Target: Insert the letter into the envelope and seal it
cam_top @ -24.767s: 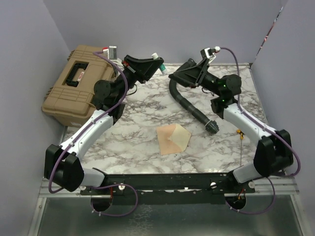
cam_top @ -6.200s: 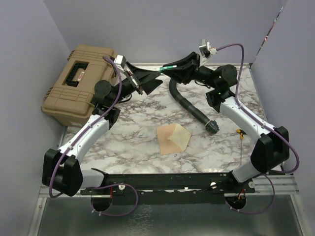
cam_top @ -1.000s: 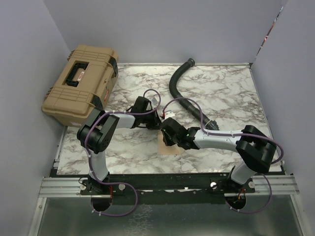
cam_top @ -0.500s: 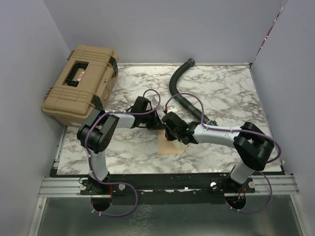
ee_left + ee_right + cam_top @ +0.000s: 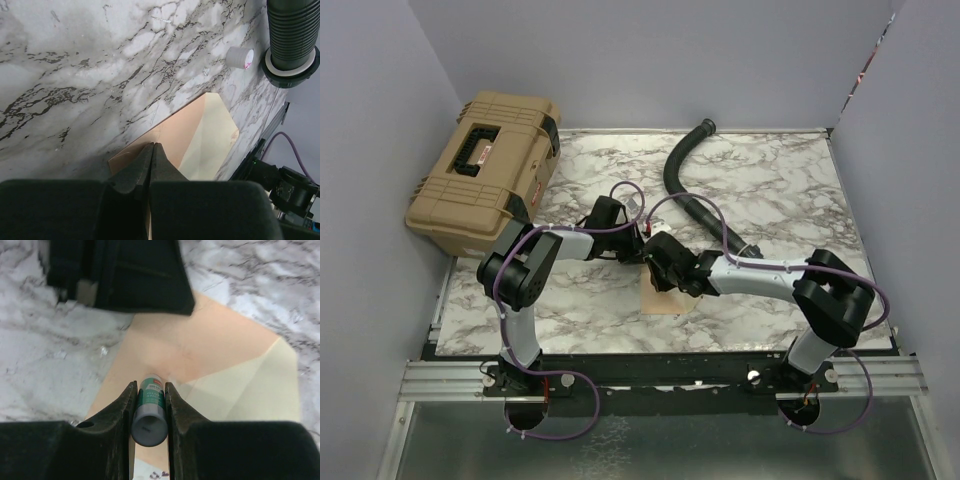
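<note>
Top external view: the envelope (image 5: 666, 299) is being worked at the middle of the marbled surface (image 5: 790, 190), with both arms meeting over its far edge. The left tool (image 5: 640, 254) is being kept clenched on nothing, and the right tool (image 5: 659, 271) is being brought down beside it. A tan case (image 5: 485, 170) and a black ribbed hose (image 5: 692, 195) are being left at the back, and the room is being closed in by plain lilac walls. Left wrist view: the clenched fingertips (image 5: 153, 152) are being pressed on the envelope's brown edge (image 5: 172, 135), apparently to pin it, while the cream flap (image 5: 212, 127) is being left open and a small white cap (image 5: 239, 57) is lying near the hose end. Right wrist view: a green glue stick (image 5: 149, 412) is being gripped between the fingers (image 5: 175, 405), and its tip is being set on the envelope (image 5: 200, 342) near the flap's fold. No separate letter is being shown in any view, so insertion is being judged as probably done. Gluing is being judged as under way, and folding and pressing the flap shut are being left to do.
</note>
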Tool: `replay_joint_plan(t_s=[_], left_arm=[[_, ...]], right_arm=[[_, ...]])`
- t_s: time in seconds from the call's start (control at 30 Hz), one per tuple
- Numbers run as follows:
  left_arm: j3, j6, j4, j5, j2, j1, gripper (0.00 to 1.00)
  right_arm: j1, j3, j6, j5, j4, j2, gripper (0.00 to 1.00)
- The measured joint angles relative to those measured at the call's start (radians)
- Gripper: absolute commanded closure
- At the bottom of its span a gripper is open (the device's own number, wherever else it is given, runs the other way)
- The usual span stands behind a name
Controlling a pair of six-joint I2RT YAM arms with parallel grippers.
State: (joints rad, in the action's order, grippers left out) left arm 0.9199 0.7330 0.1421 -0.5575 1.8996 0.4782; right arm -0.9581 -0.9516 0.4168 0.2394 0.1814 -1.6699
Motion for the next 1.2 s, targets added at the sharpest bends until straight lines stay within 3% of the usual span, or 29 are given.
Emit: replay_joint_plan(t_s=[0.3,1.0,1.2], left_arm=[[0.006,0.011,-0.002,-0.020,0.011,-0.008,1.00],[0.011,0.010,-0.010,-0.024,0.011,-0.009,1.00],[0.025,0.002,-0.030,-0.026,0.010,-0.011,0.95]], right_arm=[[-0.036,0.012,0.036,0.004,0.042,0.022,0.99],[0.037,-0.045,0.014,0.005,0.008,-0.035,0.99],[0.050,-0.008,0.001,-0.059,0.015,0.111,0.99]])
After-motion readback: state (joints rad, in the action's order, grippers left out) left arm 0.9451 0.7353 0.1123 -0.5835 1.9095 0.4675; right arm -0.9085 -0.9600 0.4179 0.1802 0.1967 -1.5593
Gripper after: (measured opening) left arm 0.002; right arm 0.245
